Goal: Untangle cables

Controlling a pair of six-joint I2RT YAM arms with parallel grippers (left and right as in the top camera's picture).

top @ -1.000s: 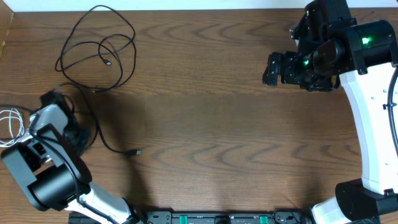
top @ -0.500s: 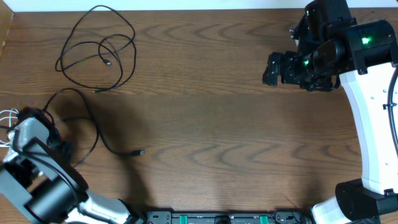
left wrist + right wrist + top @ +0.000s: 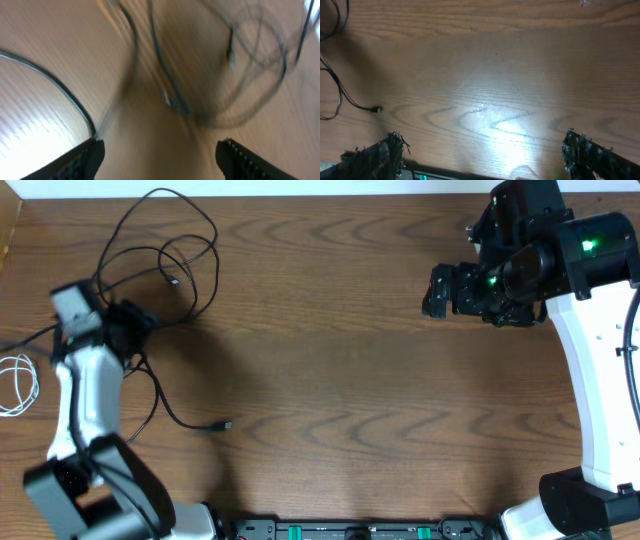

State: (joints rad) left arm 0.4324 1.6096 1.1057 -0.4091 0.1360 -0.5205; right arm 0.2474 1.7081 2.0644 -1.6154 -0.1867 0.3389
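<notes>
cables (image 3: pixel 172 278) lie looped on brown wood-grain tbl (image 3: pixel 330 380), left side.

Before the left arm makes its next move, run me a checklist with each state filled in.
1. Left gripper open, nothing between its fingers: ok.
2. Right gripper open, empty, far from the cables: ok.
3. White cable apart from the black coil: ok.
4. Second black cable free of the coil: cannot tell; the left gripper covers where they meet.
5. Its plug lying free: ok.
6. Left wrist view sharp enough to aim by: not ok, blurred.
</notes>
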